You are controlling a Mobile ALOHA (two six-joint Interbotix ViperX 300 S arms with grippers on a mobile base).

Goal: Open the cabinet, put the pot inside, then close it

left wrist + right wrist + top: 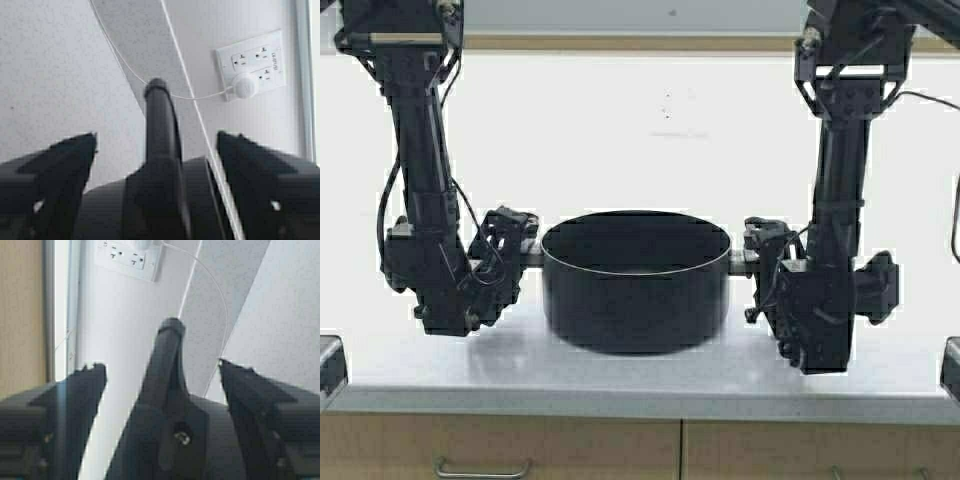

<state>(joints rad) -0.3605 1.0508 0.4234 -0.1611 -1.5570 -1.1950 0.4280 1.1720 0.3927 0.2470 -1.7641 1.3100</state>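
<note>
The black pot (635,285) stands on the white countertop (650,120), near its front edge. My left gripper (520,250) is at the pot's left handle. In the left wrist view the gripper (156,135) is open, and the black handle (160,120) stands between the two fingers with a gap on each side. My right gripper (752,262) is at the right handle. In the right wrist view the gripper (162,365) is open too, with the handle (167,360) between the fingers, untouched. The cabinet is in view.
Tan drawer fronts (500,450) with a horizontal handle (480,468) run below the counter's front edge. A white wall outlet (250,62) with a plug and a thin white cord is behind the counter. It also shows in the right wrist view (127,257).
</note>
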